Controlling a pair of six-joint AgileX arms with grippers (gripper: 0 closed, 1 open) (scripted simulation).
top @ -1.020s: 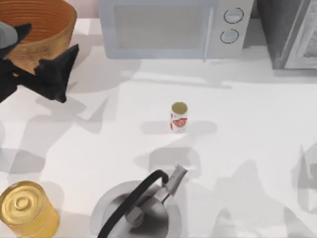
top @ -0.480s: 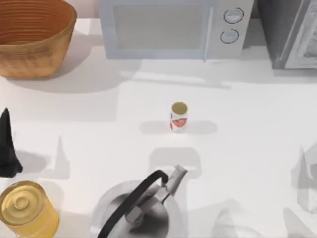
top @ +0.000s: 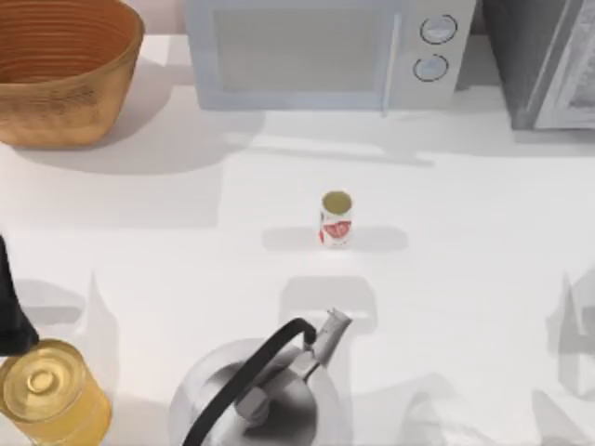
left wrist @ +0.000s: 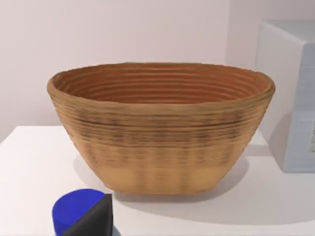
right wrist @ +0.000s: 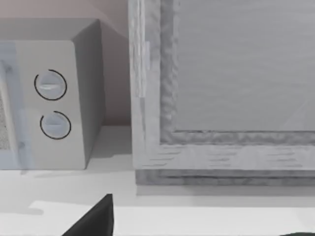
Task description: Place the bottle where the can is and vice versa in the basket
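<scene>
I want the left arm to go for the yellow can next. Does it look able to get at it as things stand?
Probably yes. The left gripper sits at the table's left edge, right beside the yellow can, whose top is uncovered. The kettle stands apart to its right, so nothing seems to block the way.

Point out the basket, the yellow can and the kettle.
basket (top: 65, 98): top view, outer woven wall.
yellow can (top: 42, 383): top view, centre of its lid.
kettle (top: 279, 413): top view, metal body beside the handle.
</scene>
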